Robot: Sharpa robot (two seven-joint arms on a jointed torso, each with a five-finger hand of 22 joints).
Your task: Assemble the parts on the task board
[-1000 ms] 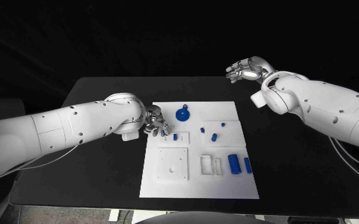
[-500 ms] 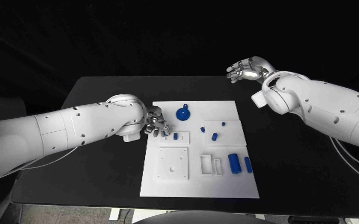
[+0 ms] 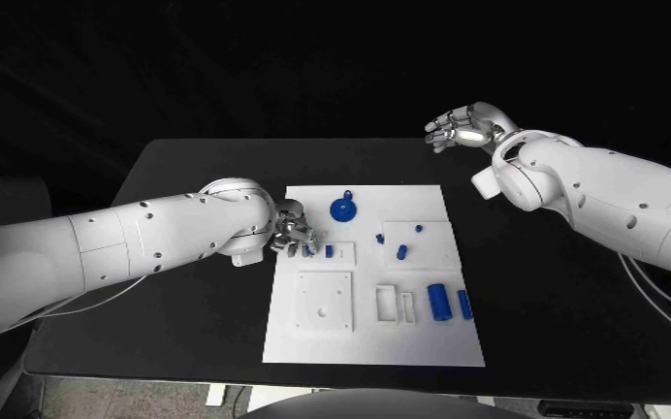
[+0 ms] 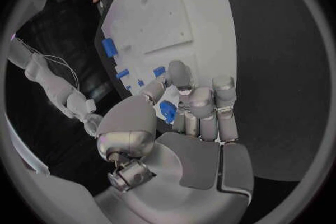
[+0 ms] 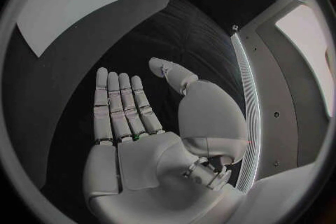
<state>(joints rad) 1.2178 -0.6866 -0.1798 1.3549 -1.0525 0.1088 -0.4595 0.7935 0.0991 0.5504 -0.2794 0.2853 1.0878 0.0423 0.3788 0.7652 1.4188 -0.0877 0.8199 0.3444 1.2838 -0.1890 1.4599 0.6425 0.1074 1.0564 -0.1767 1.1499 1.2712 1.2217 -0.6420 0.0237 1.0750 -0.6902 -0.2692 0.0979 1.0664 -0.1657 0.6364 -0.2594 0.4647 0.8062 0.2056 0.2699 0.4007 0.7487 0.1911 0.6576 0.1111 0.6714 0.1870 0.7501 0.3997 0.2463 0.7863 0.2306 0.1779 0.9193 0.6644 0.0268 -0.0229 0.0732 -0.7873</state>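
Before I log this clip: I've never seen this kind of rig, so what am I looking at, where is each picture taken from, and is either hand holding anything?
It is a robot with two white arms ending in silver hands, working at a black table. One picture looks down from its head; the two round ones come from cameras behind each wrist. The white plate is the task board, with small blue parts on it, among them a round blue gear. The left hand is at the board's edge; the head view shows a small blue part at its fingertips. The right hand is raised off beyond the board, fingers apart and empty.
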